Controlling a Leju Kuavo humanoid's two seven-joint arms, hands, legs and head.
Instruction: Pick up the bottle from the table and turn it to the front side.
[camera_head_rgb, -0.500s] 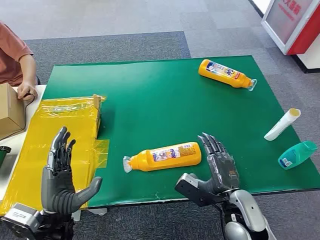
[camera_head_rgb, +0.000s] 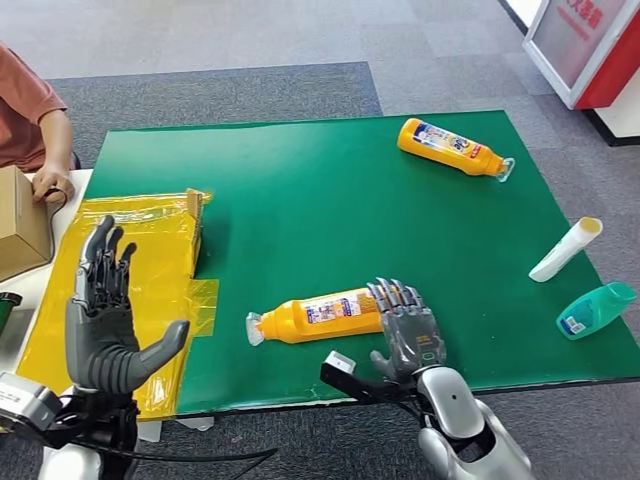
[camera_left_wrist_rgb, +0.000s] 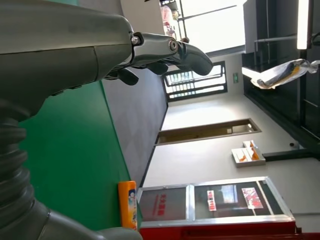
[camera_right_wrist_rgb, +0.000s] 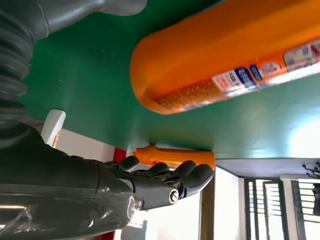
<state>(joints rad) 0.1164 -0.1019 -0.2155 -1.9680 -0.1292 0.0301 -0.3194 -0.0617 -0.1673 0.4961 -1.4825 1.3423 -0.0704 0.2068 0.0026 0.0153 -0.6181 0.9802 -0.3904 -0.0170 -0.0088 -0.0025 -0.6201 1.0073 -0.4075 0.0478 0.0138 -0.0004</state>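
Your right hand (camera_head_rgb: 406, 325) has moved down and left since half a second ago, its spread, empty fingers now over the base end of the near orange bottle (camera_head_rgb: 324, 314) lying on the green mat (camera_head_rgb: 302, 190), so the grasp looks imminent. Your left hand (camera_head_rgb: 102, 310) has risen, open, over the yellow sheet (camera_head_rgb: 162, 240). Count two orange bottles, the second (camera_head_rgb: 450, 146) at the far side, plus one white tube (camera_head_rgb: 564, 249) and one teal bottle (camera_head_rgb: 595, 309).

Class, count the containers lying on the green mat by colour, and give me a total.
Orange bottles: 2 — near orange bottle, far orange bottle
White tube: 1 — white tube
Teal container: 1 — teal container
Total: 4
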